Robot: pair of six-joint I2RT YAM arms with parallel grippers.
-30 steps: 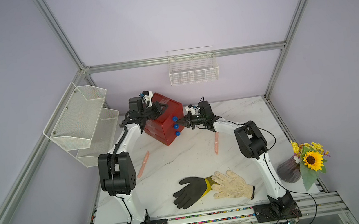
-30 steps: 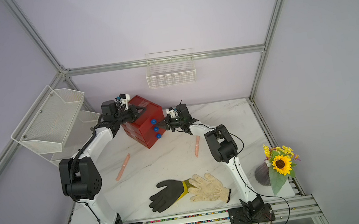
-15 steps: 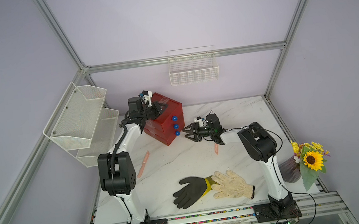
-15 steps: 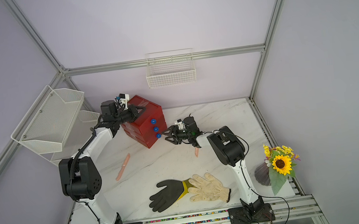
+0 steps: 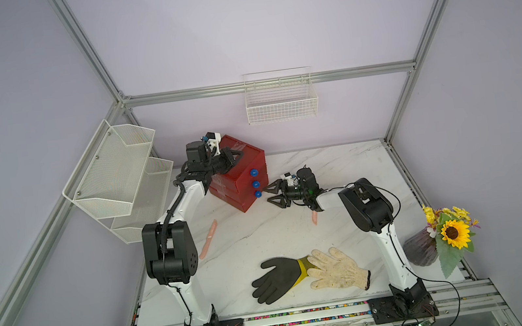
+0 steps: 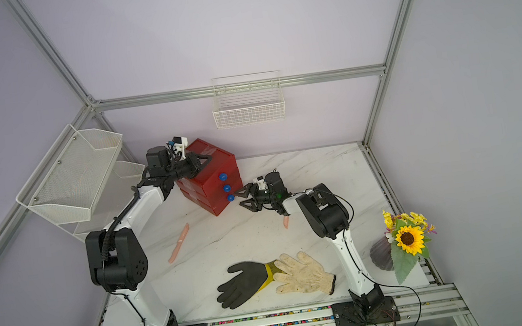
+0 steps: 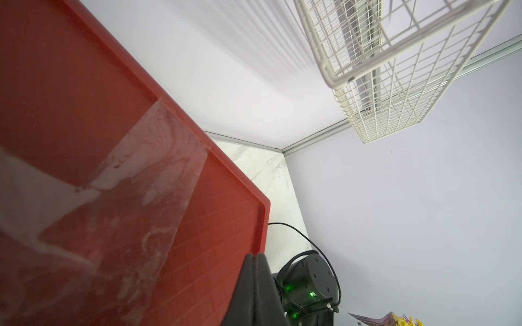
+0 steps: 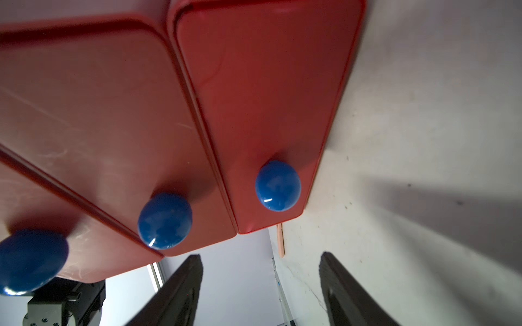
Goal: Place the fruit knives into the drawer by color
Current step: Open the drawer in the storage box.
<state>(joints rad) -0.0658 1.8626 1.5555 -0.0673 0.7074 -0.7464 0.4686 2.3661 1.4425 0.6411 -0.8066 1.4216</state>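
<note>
The drawer (image 5: pixel 241 176) (image 6: pixel 210 177) is a red cabinet with three blue knobs, and all its fronts look closed. My left gripper (image 5: pixel 239 154) (image 7: pixel 255 256) is shut and rests on the taped top (image 7: pixel 113 141) of the cabinet. My right gripper (image 5: pixel 269 195) (image 8: pixel 261 256) is open and empty. It sits just in front of the lowest knob (image 5: pixel 258 194) (image 8: pixel 278 186) without touching it. One salmon pink fruit knife (image 5: pixel 208 239) lies on the table left of the cabinet. A second pink knife (image 5: pixel 314 218) is partly hidden under my right arm.
A black glove (image 5: pixel 276 280) and a cream glove (image 5: pixel 337 270) lie near the front edge. A vase of sunflowers (image 5: pixel 434 243) stands at the right. A white mesh shelf (image 5: pixel 118 179) hangs on the left, and a wire basket (image 5: pixel 280 99) hangs on the back wall.
My right gripper has opened, drawn back from the knobs and dropped lower toward the table, level with the lowest knob. The left arm has not moved.
</note>
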